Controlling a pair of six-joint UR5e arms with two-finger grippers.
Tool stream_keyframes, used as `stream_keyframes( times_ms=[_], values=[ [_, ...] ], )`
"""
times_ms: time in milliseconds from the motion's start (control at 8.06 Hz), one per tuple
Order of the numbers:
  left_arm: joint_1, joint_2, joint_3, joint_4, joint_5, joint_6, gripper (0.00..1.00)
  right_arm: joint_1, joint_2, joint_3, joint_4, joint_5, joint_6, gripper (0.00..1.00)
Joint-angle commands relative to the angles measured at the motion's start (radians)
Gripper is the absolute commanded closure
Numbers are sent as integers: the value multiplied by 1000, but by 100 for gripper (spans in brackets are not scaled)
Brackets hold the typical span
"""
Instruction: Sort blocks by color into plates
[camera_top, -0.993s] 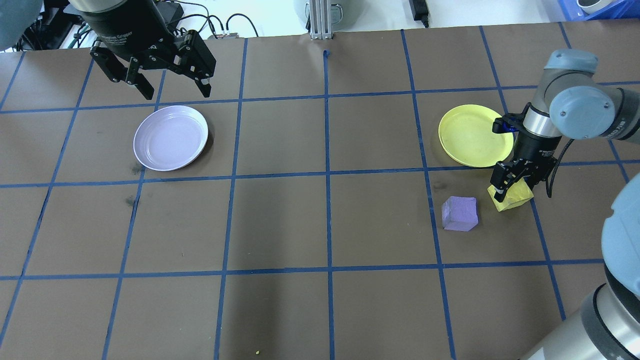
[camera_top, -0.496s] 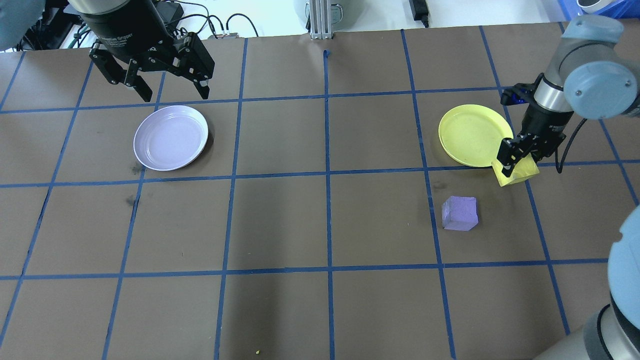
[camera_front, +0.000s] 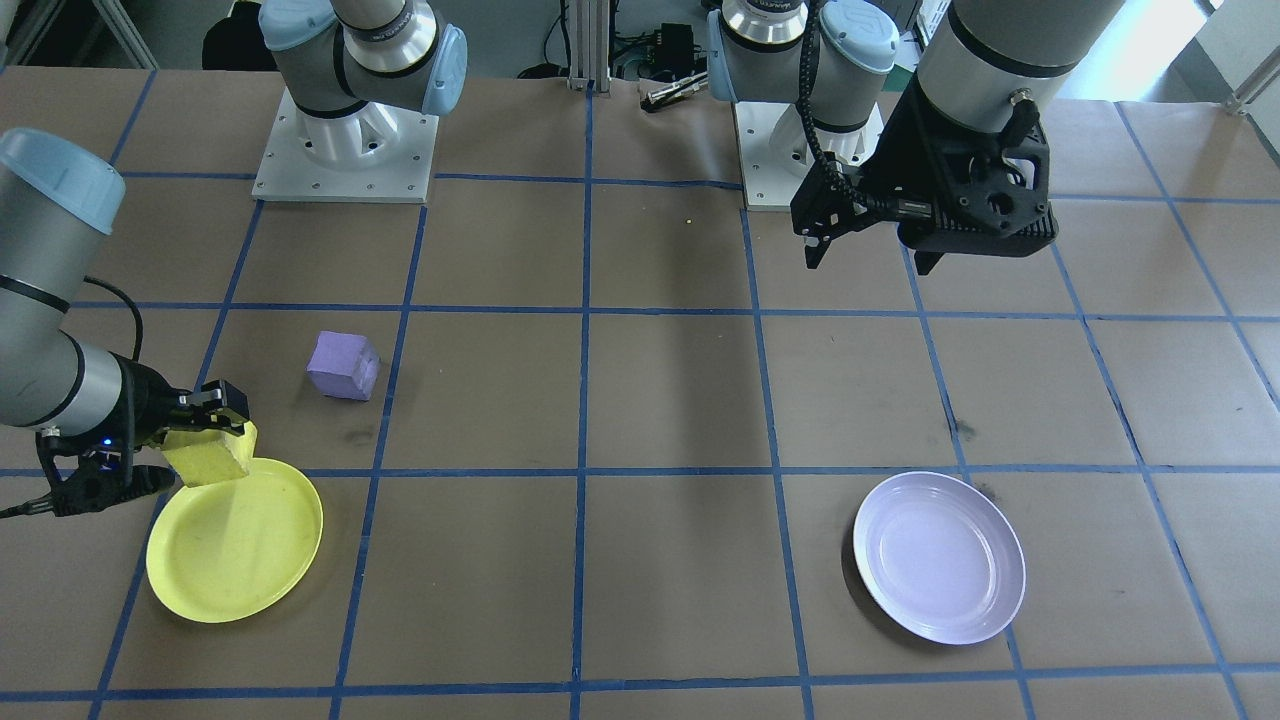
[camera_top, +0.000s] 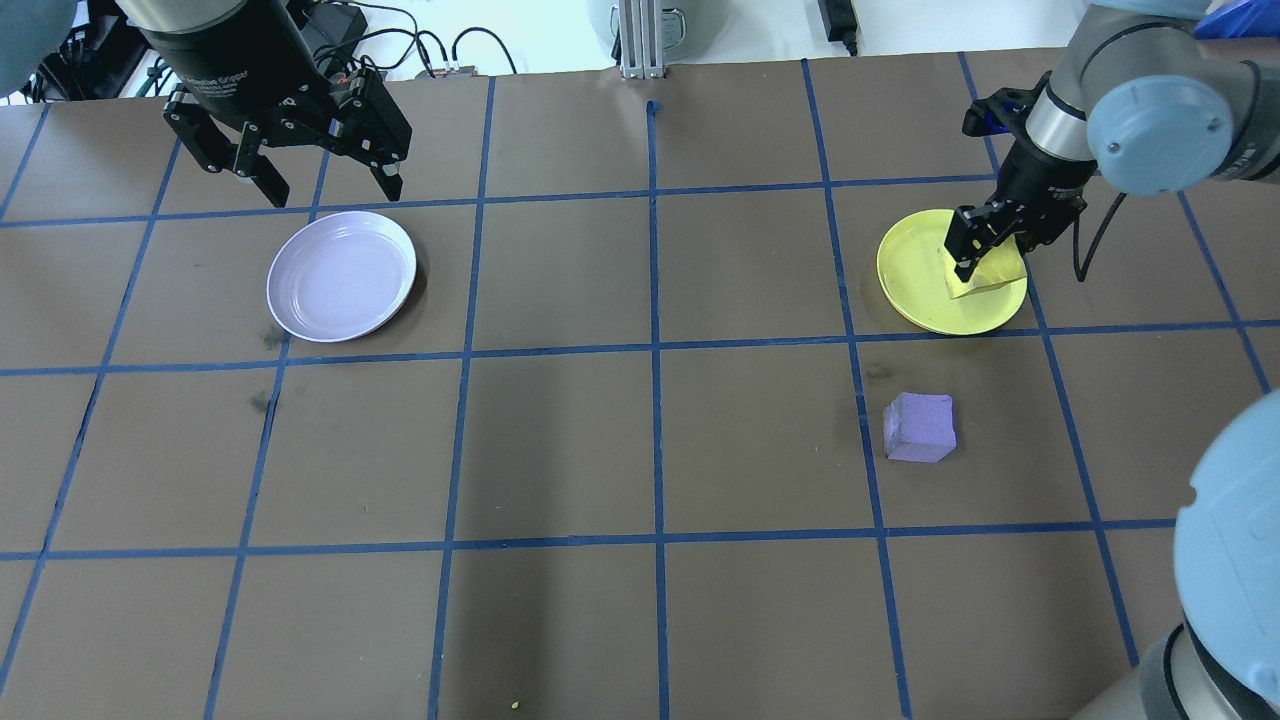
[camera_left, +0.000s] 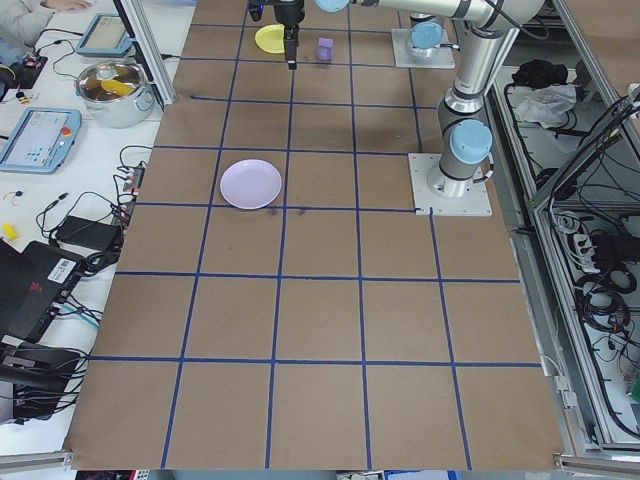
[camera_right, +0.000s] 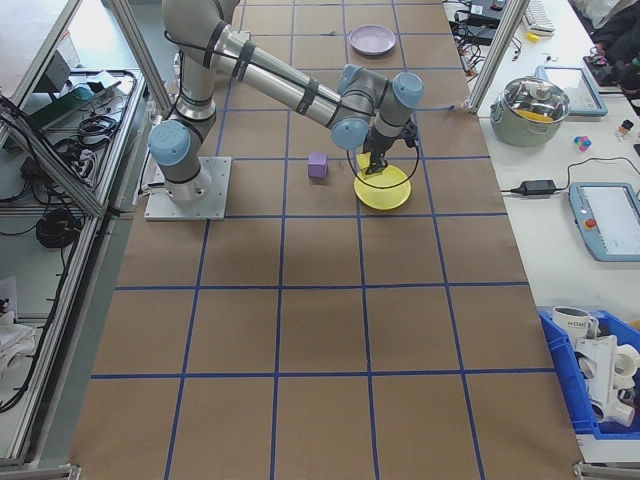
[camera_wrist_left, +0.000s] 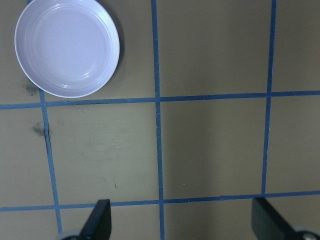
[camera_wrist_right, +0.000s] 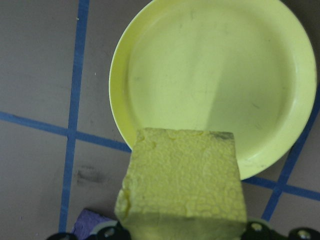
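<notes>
The purple block (camera_top: 920, 427) sits nearest the robot on the brown worktop (camera_top: 640, 450), alone in a taped square on the robot's right side, one corner turned toward the overhead camera. Its rough faces suggest foam, so it is probably very light, a little squashy and not slippery. A gentle squeeze across two opposite flat faces should hold it; because it sits turned, the fingers would likely have to rotate to meet faces rather than corners.

Further out, the right end effector (camera_top: 985, 250) is clamped on the yellow block (camera_top: 985, 272), which hangs above the yellow plate (camera_top: 915, 285), over the plate's edge nearest the arm rather than its middle. The wrist view shows the block's pitted face with the plate below it and a corner of the purple block at the bottom edge. Being so light, it may bounce or roll if let go from height.

The purple plate (camera_top: 342, 275) lies well apart, on the robot's left side. Beyond it the left end effector (camera_top: 295, 175) hovers with fingers spread wide and nothing between them.

Between the purple block and its plate there is only bare, taped worktop, so nothing looks likely to obstruct the carry.
</notes>
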Motion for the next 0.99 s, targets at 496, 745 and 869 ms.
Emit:
stream_keyframes(
  times_ms=[496, 745, 869],
  values=[
    [3, 1, -2, 58, 2, 21, 0, 15, 77, -11, -168, -9, 19, 0],
    [3, 1, -3, 90, 4, 26, 0, 15, -24, -7, 23, -9, 40, 0],
    [3, 1, -3, 91, 4, 26, 0, 16, -82, 15, 132, -1, 95, 0]
  ],
)
